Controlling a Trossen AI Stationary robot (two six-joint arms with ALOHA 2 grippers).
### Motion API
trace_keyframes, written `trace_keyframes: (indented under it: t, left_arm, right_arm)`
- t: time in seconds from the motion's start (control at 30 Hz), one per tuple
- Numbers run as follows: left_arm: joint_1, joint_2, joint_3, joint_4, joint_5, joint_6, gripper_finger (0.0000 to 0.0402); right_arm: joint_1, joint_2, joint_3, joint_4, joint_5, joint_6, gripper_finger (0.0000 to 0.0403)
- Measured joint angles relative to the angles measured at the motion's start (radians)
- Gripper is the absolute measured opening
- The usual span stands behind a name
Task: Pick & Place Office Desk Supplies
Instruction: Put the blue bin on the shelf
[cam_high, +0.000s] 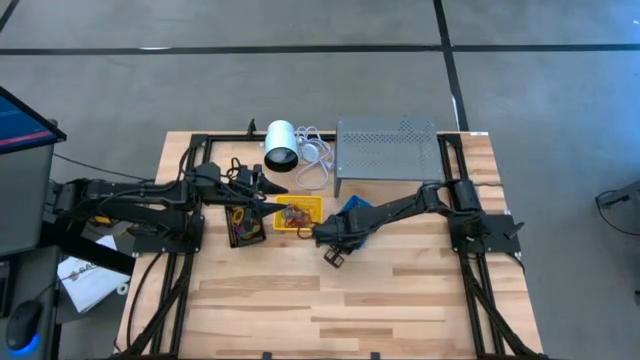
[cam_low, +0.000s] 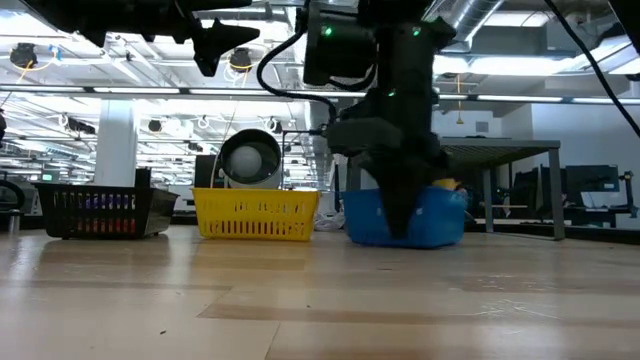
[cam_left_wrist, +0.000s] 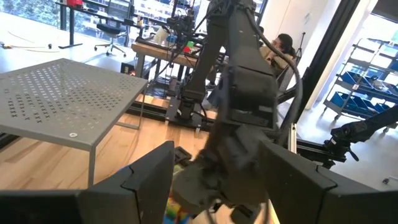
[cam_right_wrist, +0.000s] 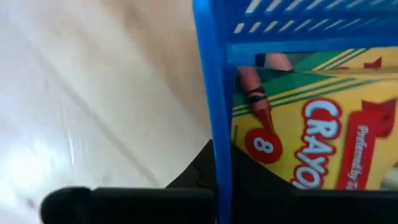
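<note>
A white cylinder (cam_high: 281, 145) lies at the table's (cam_high: 330, 300) 12 o'clock edge, its cable (cam_high: 314, 160) looped just beside it toward 3 o'clock. A grey perforated rack (cam_high: 388, 146) stands next along. A person (cam_left_wrist: 285, 46) sits in the room beyond.

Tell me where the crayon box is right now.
The crayon box lies inside the blue tray, mid-table in the high view, right of the yellow tray, with the right claw just in front of it.
</note>
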Motion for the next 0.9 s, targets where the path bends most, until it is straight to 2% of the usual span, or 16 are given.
trace_keyframes:
  t: [0.37, 0.6, 0.9]
  left_arm:
    - [0.0, 0.0, 0.0, 0.015, -0.001, 0.0, 0.0225]
    - [0.0, 0.0, 0.0, 0.029, 0.0, -0.016, 0.0225]
    - [0.0, 0.0, 0.0, 0.026, 0.0, -0.053, 0.0225]
  right_arm:
    - [0.125, 0.0, 0.044, -0.201, 0.0, -0.049, 0.0]
    - [0.181, -0.01, 0.049, -0.211, 0.005, -0.057, 0.0]
    - [0.234, -0.187, 0.05, -0.272, 0.097, -0.087, 0.0]
